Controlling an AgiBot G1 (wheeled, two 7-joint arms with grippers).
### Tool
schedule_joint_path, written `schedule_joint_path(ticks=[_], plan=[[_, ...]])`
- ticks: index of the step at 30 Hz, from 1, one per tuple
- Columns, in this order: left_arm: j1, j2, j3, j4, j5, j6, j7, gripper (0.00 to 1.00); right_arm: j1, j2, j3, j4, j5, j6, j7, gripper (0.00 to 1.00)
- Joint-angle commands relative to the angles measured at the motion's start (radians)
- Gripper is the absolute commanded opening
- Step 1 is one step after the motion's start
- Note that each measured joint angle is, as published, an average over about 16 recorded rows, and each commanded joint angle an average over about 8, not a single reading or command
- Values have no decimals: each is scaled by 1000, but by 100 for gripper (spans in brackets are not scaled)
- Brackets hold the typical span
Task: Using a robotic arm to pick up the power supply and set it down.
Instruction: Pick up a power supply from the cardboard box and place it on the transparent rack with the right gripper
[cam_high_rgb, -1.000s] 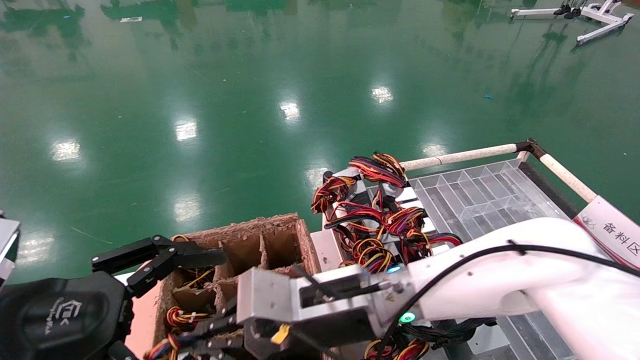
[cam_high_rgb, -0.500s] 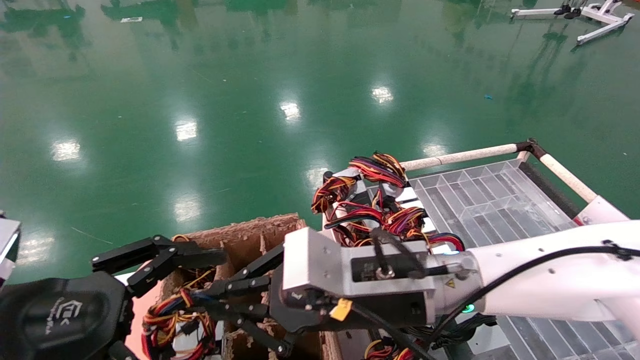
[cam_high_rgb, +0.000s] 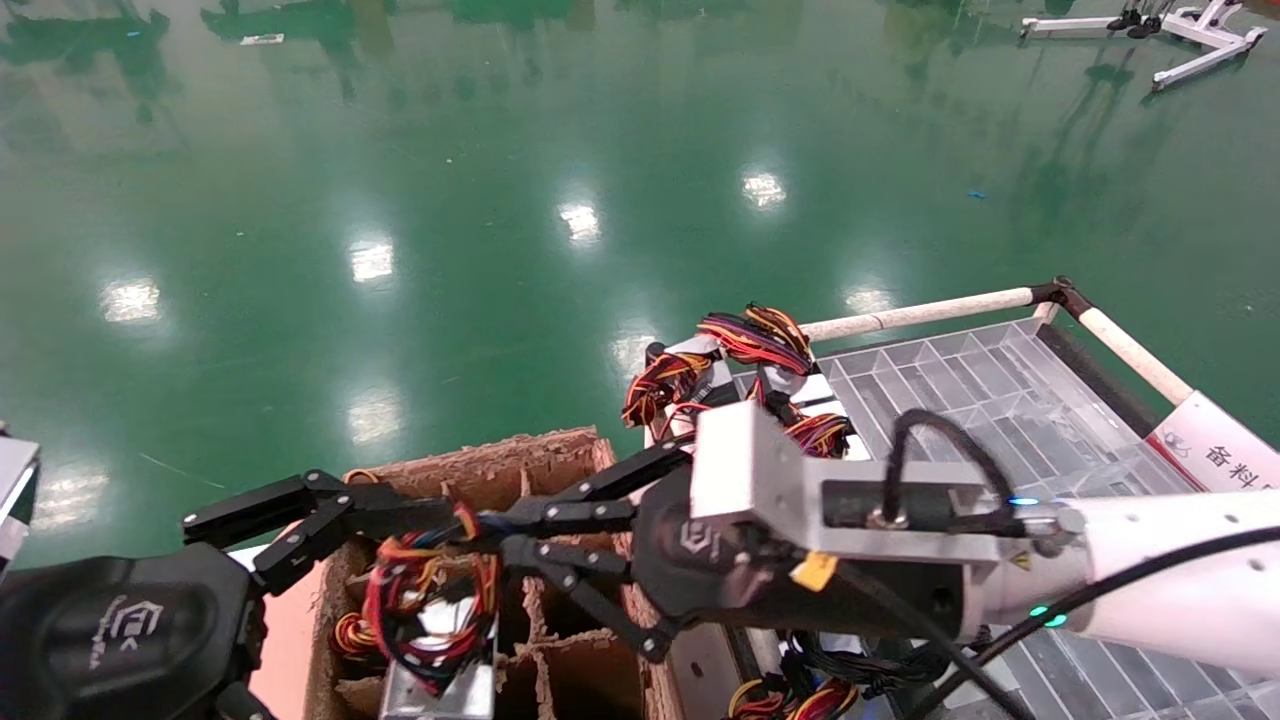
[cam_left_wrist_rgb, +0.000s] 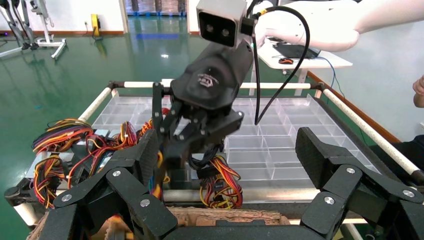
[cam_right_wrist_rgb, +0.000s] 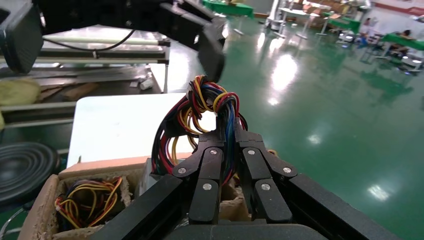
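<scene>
The power supply (cam_high_rgb: 440, 690), a silver box, hangs by its looped red, yellow and black wires (cam_high_rgb: 430, 590) just above a cell of the cardboard box (cam_high_rgb: 520, 465). My right gripper (cam_high_rgb: 480, 530) on the white robotic arm (cam_high_rgb: 1150, 580) is shut on that wire loop. In the right wrist view the fingers (cam_right_wrist_rgb: 227, 132) pinch the coloured strands (cam_right_wrist_rgb: 210, 102), and the box's grey corner (cam_right_wrist_rgb: 144, 176) shows below. My left gripper (cam_high_rgb: 330, 540) stays parked at the box's left side, open and holding nothing (cam_left_wrist_rgb: 225, 160).
Several more wired units (cam_high_rgb: 740, 400) are piled at the near corner of a clear divided tray (cam_high_rgb: 960, 390) on a cart with a white rail (cam_high_rgb: 920, 312). Other cells of the cardboard box hold wire bundles (cam_right_wrist_rgb: 90, 200). Green floor lies beyond.
My right gripper has risen and swung back toward the tray, drawing the power supply up out of the cardboard box by its wires. The left arm has not moved.
</scene>
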Motion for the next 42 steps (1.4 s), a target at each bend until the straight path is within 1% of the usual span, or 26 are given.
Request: schedule_joint_path(ticks=[1, 6, 10, 13, 17, 21, 26, 29, 32, 36, 42], plan=[[0, 0, 0, 0, 0, 0, 0, 100, -10, 16, 10, 8, 11, 6, -2, 0], [0, 0, 0, 0, 0, 0, 0, 100, -4, 43, 44, 12, 53, 11, 2, 0], [0, 0, 0, 0, 0, 0, 0, 100, 21, 61, 70, 5, 79, 11, 9, 0], [0, 0, 0, 0, 0, 0, 0, 100, 62, 72, 85, -19, 86, 1, 14, 0], [0, 0, 0, 0, 0, 0, 0, 100, 158, 84, 99, -103, 68, -33, 10, 0], [0, 0, 0, 0, 0, 0, 0, 100, 294, 92, 95, -233, 8, -87, -11, 0], [0, 0, 0, 0, 0, 0, 0, 100, 471, 85, 64, -418, -99, -162, -55, 0], [0, 0, 0, 0, 0, 0, 0, 100, 555, 68, 42, -532, -160, -195, -95, 0], [0, 0, 0, 0, 0, 0, 0, 100, 622, 47, 18, -635, -218, -211, -148, 0], [0, 0, 0, 0, 0, 0, 0, 100, 698, 23, -11, -749, -291, -192, -223, 0], [0, 0, 0, 0, 0, 0, 0, 100, 790, -17, -55, -874, -398, -86, -319, 0]])
